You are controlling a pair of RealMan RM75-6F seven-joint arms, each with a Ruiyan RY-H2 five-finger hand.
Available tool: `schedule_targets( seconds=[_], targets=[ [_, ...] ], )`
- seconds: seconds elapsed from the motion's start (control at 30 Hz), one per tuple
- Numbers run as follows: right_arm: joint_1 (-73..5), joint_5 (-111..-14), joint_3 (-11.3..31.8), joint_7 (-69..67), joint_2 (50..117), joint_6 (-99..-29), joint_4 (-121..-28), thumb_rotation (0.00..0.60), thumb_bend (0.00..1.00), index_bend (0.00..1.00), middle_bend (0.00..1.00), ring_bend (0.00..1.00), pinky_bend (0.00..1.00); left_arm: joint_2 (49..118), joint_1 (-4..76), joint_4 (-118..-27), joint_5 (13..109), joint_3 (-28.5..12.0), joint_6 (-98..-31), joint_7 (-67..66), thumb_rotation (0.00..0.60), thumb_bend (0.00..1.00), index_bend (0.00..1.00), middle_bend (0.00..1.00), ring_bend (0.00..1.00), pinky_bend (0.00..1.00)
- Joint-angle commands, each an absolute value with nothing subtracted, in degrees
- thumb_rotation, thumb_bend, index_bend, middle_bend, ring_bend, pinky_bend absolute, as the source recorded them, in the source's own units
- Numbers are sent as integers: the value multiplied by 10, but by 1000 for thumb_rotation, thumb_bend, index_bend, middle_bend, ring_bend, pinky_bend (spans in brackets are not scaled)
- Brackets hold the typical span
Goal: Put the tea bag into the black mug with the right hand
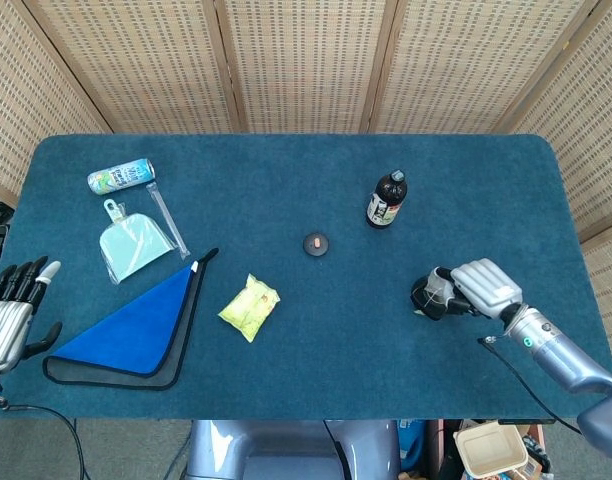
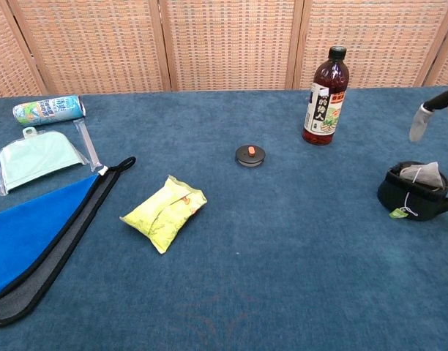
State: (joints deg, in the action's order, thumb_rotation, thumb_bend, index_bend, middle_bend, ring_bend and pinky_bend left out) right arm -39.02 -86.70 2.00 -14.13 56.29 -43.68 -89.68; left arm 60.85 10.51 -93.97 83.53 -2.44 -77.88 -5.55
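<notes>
The black mug [image 2: 413,196] stands on the blue table at the far right. The grey tea bag [image 2: 422,173] sits in its mouth, and the string with its green tag [image 2: 397,213] hangs down the mug's front. In the head view the mug [image 1: 426,296] shows just left of my right hand [image 1: 481,288], which hovers beside and above it holding nothing. In the chest view only a fingertip [image 2: 419,124] of that hand shows at the right edge, above the mug. My left hand [image 1: 11,310] rests off the table's left front corner, fingers spread and empty.
A dark tea bottle [image 1: 387,199] stands behind the mug. A small round lid [image 1: 316,244] lies mid-table, with a yellow packet [image 1: 249,307] left of it. At the left are a blue cloth [image 1: 136,325], a pale dustpan [image 1: 134,243] and a can [image 1: 120,176].
</notes>
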Motion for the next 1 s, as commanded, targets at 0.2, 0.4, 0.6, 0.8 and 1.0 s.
schedule_targets(
  seconds=[0.2,0.4,0.6,0.8,1.0],
  targets=[
    [-406,-871,10,-151,568,-404,-883,0,1000,338,1000,998,990,603,109,-949,834,-24,-773,-63,600,378,0,0,0,0],
    [-414,-864,2,-154,572,-376,-870,0,1000,338,1000,999,991,604,110,-953,832,-23,-770,-67,600,378,0,0,0,0],
    [-415,-853,-4,-153,583,-362,-849,0,1000,338,1000,998,991,606,110,-955,830,-22,-767,-72,600,378,0,0,0,0],
    [-415,-846,-7,-150,596,-355,-828,0,1000,338,1000,999,991,608,109,-958,830,-20,-769,-74,600,377,0,0,0,0],
    [-421,-840,-8,-145,611,-342,-815,0,1000,338,1000,999,991,610,109,-955,827,-19,-768,-73,600,378,0,0,0,0]
  ],
)
